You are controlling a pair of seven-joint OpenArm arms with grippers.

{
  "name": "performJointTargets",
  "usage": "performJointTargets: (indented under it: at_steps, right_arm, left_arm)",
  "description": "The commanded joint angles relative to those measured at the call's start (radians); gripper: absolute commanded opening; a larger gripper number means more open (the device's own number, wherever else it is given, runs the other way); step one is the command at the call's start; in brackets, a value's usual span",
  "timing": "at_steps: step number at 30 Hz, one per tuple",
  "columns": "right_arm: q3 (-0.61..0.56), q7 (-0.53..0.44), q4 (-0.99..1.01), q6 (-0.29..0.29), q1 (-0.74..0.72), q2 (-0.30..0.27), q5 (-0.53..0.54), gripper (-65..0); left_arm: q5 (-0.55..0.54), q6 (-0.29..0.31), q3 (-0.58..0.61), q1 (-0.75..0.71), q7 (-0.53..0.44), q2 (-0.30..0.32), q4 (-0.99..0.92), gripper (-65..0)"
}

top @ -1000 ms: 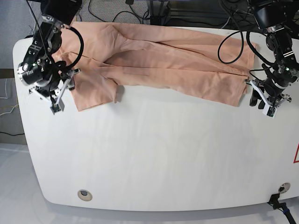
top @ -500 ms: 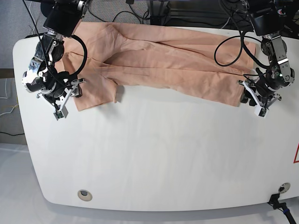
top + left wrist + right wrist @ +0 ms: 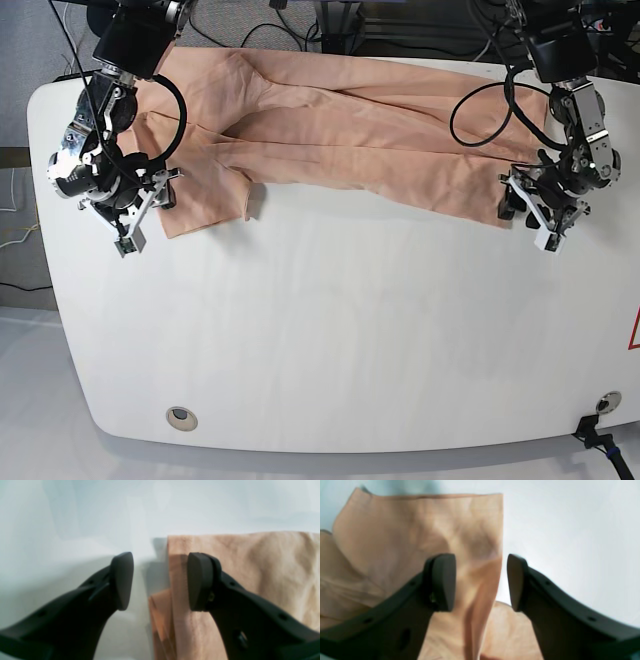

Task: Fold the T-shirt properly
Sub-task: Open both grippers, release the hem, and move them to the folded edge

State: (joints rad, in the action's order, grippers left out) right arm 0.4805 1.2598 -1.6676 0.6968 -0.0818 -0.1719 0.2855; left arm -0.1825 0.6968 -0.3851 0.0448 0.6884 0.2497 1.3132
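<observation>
At T-shirt ends, both jaws wide, each straddling cloth edge.

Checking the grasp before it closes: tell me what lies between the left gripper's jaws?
In the left wrist view, the left gripper stands open, and the hem edge of the T-shirt plus a strip of bare table lie between its jaws.

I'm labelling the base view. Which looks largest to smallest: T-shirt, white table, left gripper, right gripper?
1. white table
2. T-shirt
3. left gripper and right gripper: look alike, unranked.
</observation>
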Motion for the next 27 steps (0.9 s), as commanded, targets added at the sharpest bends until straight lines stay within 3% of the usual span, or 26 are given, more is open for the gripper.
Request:
performJointTargets:
  at_steps: [1,17,22,27]
  right_arm:
    - [0.004,-0.015,-0.016,0.001,-0.017,-0.013,0.008,-33.1]
    - [0.004,-0.015,-0.016,0.001,-0.017,-0.013,0.008,-33.2]
    - [0.004,-0.016,-0.016,0.001,-0.017,-0.013,0.008,-33.2]
    - [0.004,-0.016,-0.016,0.001,-0.017,-0.012,0.008,-33.2]
  left_arm:
    - [-0.015,0.001,-0.002,0.017,-0.02,0.012,0.015,-32.5]
    - [-0.016,0.001,0.053,0.06,-0.019,-0.028,-0.077,-33.3]
    - [-0.015,0.001,0.053,0.06,-0.019,-0.028,-0.077,-50.2]
    - [-0.015,0.001,0.051,0.059,-0.019,-0.025,-0.077,-50.4]
